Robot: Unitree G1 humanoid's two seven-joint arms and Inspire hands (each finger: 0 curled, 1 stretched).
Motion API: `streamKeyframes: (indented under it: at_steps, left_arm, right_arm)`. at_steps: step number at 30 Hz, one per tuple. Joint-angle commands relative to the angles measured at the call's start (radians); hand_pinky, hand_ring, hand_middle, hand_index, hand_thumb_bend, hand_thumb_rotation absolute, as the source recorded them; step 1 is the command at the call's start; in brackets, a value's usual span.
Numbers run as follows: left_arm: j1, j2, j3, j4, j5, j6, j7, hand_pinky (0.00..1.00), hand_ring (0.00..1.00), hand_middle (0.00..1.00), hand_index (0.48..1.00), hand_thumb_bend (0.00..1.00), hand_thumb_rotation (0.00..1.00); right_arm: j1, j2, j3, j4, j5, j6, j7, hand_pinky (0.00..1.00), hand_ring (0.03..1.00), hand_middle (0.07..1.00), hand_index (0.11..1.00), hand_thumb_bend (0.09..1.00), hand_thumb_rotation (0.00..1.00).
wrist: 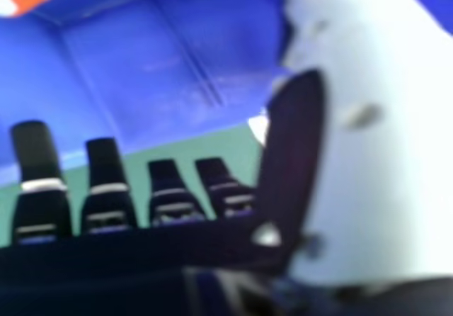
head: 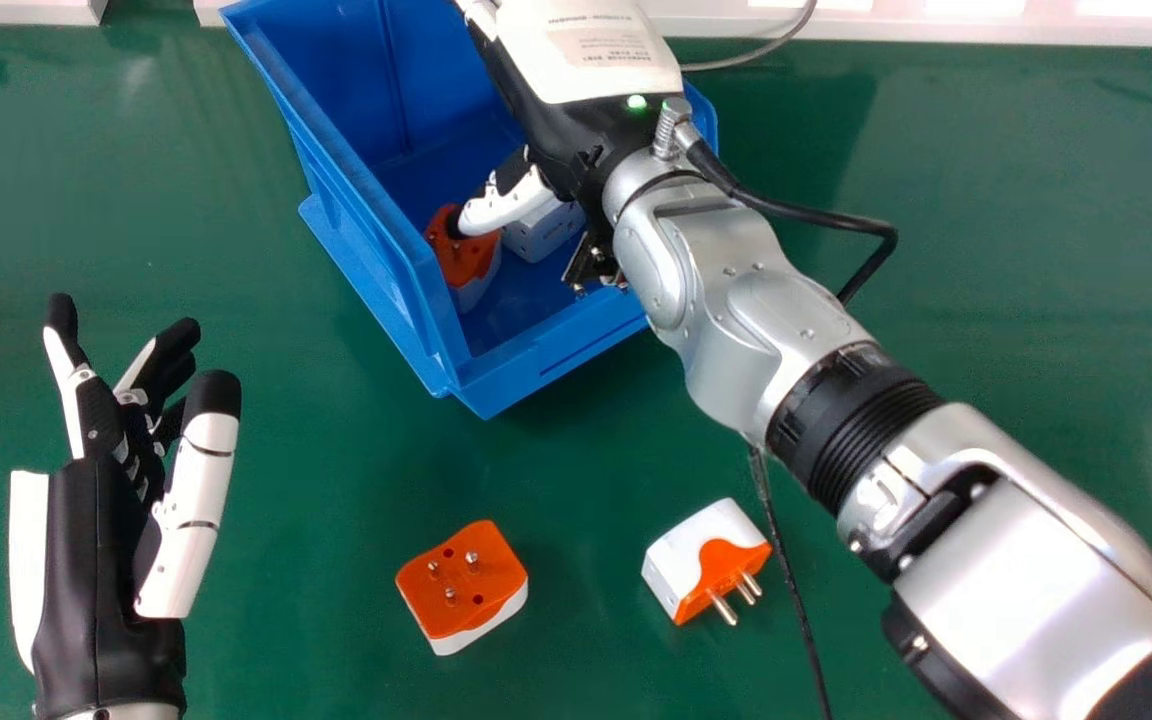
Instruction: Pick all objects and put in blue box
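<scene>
My right hand is over and partly inside the blue box, its thumb lying across the orange and white adapter in there; whether they touch I cannot tell. Beside the thumb, a white adapter is also in the box. In the right hand view, the fingers of my right hand are straight against the blue box. Two more adapters lie on the table: one with orange face and pins up, the other on its side. My left hand is open at the left.
The green table surrounds the box. A thin dark cable runs down past the side-lying adapter, close to my right forearm. A grey cable and a white ledge are at the far edge.
</scene>
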Motion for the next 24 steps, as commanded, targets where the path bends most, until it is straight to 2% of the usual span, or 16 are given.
streamKeyframes:
  at_steps: [1, 3, 7, 9, 12, 16, 21, 24]
  left_arm:
    - [-0.004, 0.012, 0.003, -0.006, -0.002, -0.021, -0.005, 0.87, 0.90, 0.88, 0.880, 0.57, 0.74]
    - [-0.008, 0.015, 0.004, -0.003, -0.002, -0.020, -0.006, 0.87, 0.90, 0.88, 0.882, 0.57, 0.75]
    - [-0.014, 0.020, 0.005, 0.004, 0.000, -0.022, -0.008, 0.87, 0.90, 0.88, 0.886, 0.56, 0.75]
    - [-0.016, 0.021, 0.003, 0.006, -0.003, -0.022, -0.010, 0.87, 0.90, 0.88, 0.887, 0.55, 0.76]
    - [-0.022, 0.026, 0.003, 0.022, -0.003, -0.037, -0.012, 0.86, 0.89, 0.88, 0.886, 0.55, 0.75]
    - [-0.033, 0.024, 0.003, 0.036, -0.014, -0.050, -0.019, 0.84, 0.89, 0.88, 0.882, 0.56, 0.74]
    - [-0.045, 0.026, 0.001, 0.055, -0.010, -0.056, -0.017, 0.85, 0.89, 0.88, 0.882, 0.54, 0.74]
    - [-0.052, 0.030, 0.000, 0.063, 0.000, -0.056, -0.014, 0.86, 0.90, 0.89, 0.885, 0.55, 0.76]
  right_arm:
    - [0.036, -0.030, -0.023, -0.132, -0.007, 0.018, -0.009, 0.64, 0.821, 0.915, 0.907, 0.534, 0.13]
    - [0.104, -0.063, -0.026, -0.268, -0.023, 0.046, 0.017, 0.64, 0.820, 0.910, 0.902, 0.516, 0.13]
    - [0.277, -0.150, -0.032, -0.561, -0.058, 0.072, 0.062, 0.65, 0.800, 0.874, 0.871, 0.499, 0.20]
    - [0.374, -0.191, -0.045, -0.700, -0.074, 0.078, 0.077, 0.63, 0.782, 0.850, 0.853, 0.504, 0.21]
    - [0.529, -0.250, -0.069, -0.887, -0.098, 0.074, 0.084, 0.62, 0.766, 0.837, 0.843, 0.484, 0.26]
    - [0.776, -0.325, -0.125, -1.094, -0.113, 0.015, 0.026, 0.63, 0.779, 0.839, 0.844, 0.464, 0.39]
    - [1.050, -0.382, -0.207, -1.279, -0.090, -0.071, -0.020, 0.65, 0.809, 0.859, 0.864, 0.481, 0.42]
    - [1.168, -0.401, -0.252, -1.316, -0.072, -0.132, -0.042, 0.66, 0.810, 0.861, 0.872, 0.472, 0.45]
